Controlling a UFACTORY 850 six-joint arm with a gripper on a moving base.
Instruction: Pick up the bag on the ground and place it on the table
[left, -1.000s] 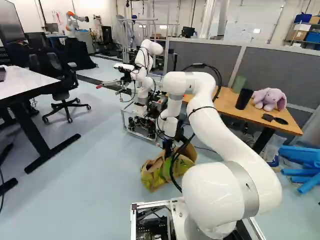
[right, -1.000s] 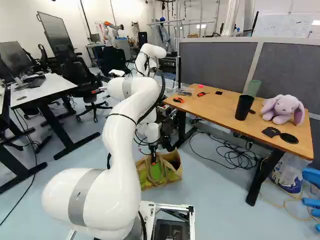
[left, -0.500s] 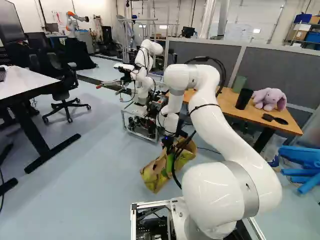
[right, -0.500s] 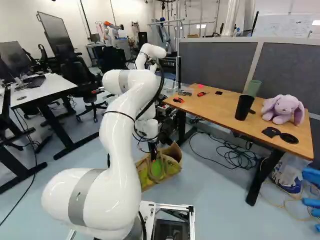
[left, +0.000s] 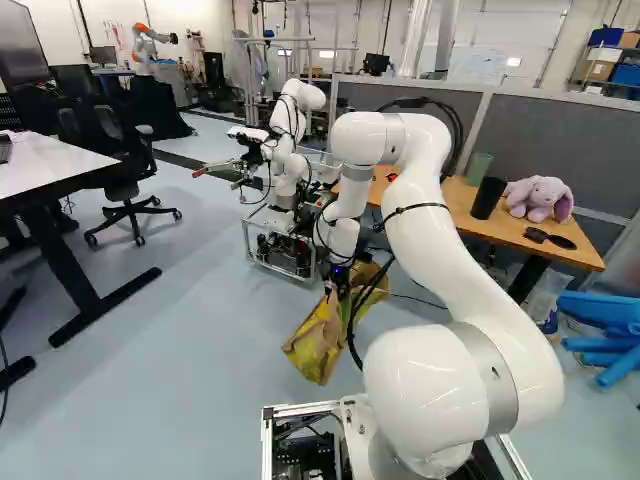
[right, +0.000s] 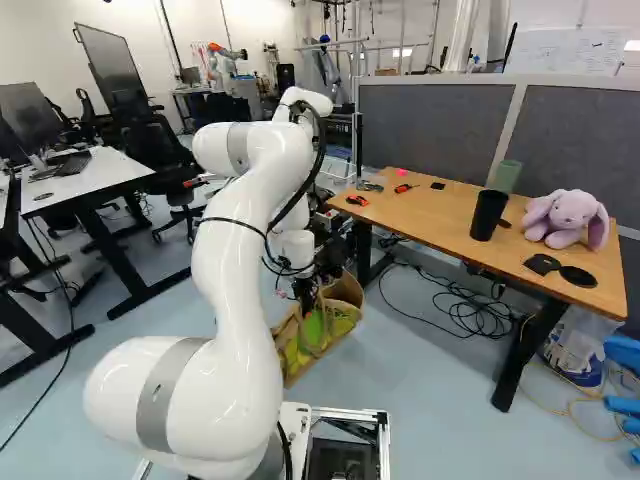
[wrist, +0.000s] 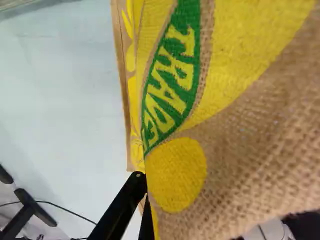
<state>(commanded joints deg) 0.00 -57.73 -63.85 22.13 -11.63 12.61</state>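
Clearly, the black two-finger gripper (right: 307, 298) is clenched on the upper part of a woven jute shopping bag (right: 318, 336), a fold of its cloth pinched between the fingers. The bag hangs slanted below the gripper, well apart from the wooden table (right: 455, 225), its lower end down by the floor (left: 170, 400); whether that end touches the floor cannot be told. The wrist view shows yellow and green print over the coarse brown weave, filling much of the space ahead of the fingers. On the table, a lilac plush rabbit (right: 566, 218) sits by the right end in the right base view, towards the far edge. A black tumbler (right: 488, 215) stands upright near it, with a green cup (right: 507, 176) behind at the far edge. A dark flat square (right: 542, 264) and a black oval piece (right: 578, 277) lie just beside each other near the front right corner. At the left end lie an orange-and-black tool (right: 357, 200), close to the near edge, and a red-and-black tool (right: 405, 188) farther back. Another robot (left: 290, 135) stands beyond the bag.
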